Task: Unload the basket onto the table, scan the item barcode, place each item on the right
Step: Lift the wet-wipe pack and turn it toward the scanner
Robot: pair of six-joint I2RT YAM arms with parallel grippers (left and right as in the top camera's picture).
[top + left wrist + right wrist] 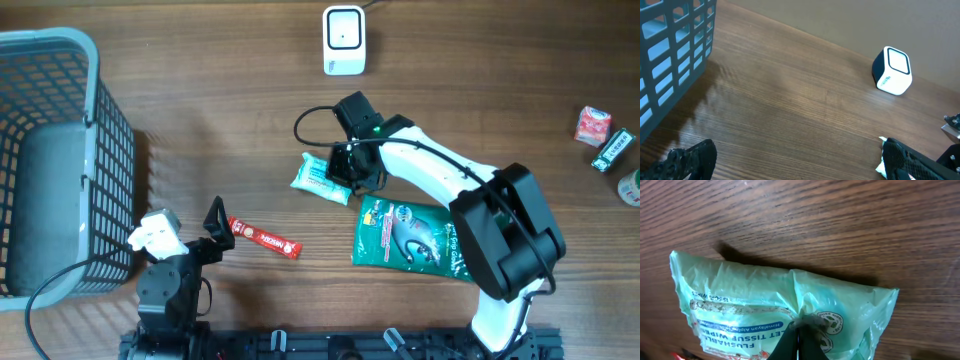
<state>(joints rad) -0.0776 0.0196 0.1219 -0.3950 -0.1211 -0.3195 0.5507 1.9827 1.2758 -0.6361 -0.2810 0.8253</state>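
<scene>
The item, a pale green pack of flushable tissue wipes (316, 178), lies left of the table's middle. My right gripper (352, 172) stands over its right end. In the right wrist view the gripper (799, 330) is shut, pinching a bunched fold of the pack's (740, 295) wrapper between its dark fingers. The white barcode scanner (343, 40) stands at the far edge, apart from the pack, and shows in the left wrist view as a small white box (892, 71). My left gripper (220, 228) rests near the front left, open, with only bare wood between its fingers (695, 157).
A grey plastic basket (60, 160) fills the left side. A red sachet (265, 240) lies just right of the left gripper. A dark green pouch (410, 235) lies under the right arm. Small packets (592, 126) sit at the far right edge.
</scene>
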